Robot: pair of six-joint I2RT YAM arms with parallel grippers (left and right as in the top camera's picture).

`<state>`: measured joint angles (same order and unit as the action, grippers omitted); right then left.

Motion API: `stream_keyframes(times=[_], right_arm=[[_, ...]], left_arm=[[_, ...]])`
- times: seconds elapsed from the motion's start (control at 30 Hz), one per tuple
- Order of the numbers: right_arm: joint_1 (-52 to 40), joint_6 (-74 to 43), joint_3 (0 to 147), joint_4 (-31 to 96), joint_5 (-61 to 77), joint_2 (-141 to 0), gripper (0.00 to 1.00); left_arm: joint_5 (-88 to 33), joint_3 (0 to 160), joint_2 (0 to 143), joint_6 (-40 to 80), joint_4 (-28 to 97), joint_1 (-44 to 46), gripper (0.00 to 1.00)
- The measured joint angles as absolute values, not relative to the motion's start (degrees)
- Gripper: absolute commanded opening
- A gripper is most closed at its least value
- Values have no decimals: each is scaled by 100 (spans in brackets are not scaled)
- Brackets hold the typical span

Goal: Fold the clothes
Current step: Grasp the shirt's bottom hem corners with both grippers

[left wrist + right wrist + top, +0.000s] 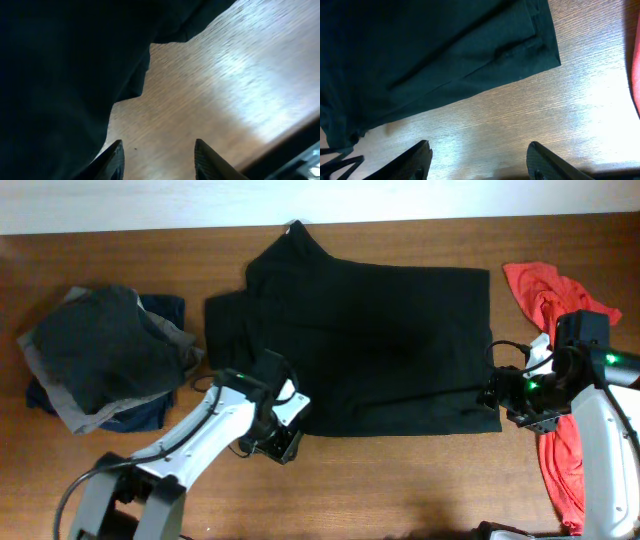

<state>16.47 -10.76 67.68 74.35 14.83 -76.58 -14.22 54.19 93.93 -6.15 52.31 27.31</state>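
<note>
A black garment [370, 345] lies spread flat on the middle of the wooden table. My left gripper [283, 442] is open and empty at its front left corner; in the left wrist view [157, 160] the black cloth [60, 75] lies just beside the left finger. My right gripper [512, 402] is open and empty just off the garment's front right corner; the right wrist view [477, 160] shows bare wood between the fingers and the black hem corner [540, 45] ahead.
A pile of dark grey and navy clothes [105, 360] sits at the left. A red garment [560, 370] lies at the right edge, partly under my right arm, and shows at the right wrist view's edge [636, 70]. The table's front edge is close.
</note>
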Motion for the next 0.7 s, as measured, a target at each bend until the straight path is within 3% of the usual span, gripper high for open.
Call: stream_keyframes(times=[0.37, 0.7], right_arm=[[1647, -1076, 6768, 7417, 1483, -7658, 66], [1647, -1074, 6768, 7404, 1485, -7658, 66]], left_arm=[[-692, 5422, 9896, -613, 4558, 3109, 52], [-316, 5422, 9896, -615, 4405, 3177, 42]])
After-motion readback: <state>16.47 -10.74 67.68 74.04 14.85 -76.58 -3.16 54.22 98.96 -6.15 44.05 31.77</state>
